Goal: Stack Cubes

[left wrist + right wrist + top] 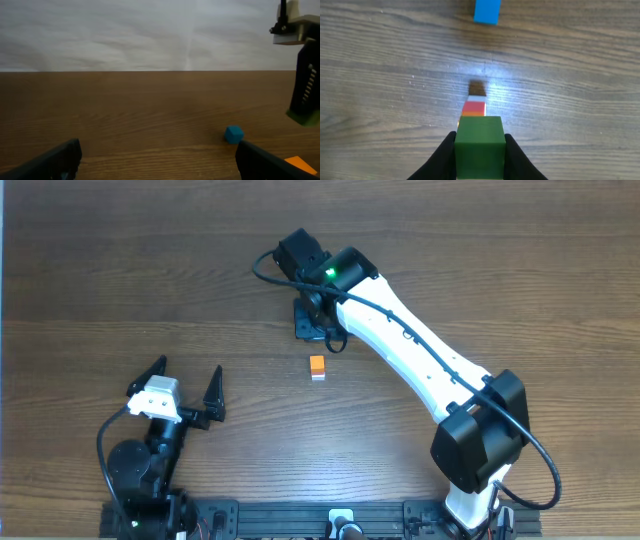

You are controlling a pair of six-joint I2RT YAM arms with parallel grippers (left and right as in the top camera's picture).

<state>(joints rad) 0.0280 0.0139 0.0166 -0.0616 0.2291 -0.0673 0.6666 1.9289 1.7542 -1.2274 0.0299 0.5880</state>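
Though matte, crisp-edged green cube (479, 142)

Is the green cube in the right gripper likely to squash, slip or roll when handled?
The green cube looks stiff: its edges are straight while clamped in the right gripper. Flat faces should resist rolling. Its smooth sides might slip if the grip loosens.

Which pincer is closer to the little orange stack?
Right. The right pincer, holding a green cube, hangs right by the stack. The left pincer sits open, far off to the side.
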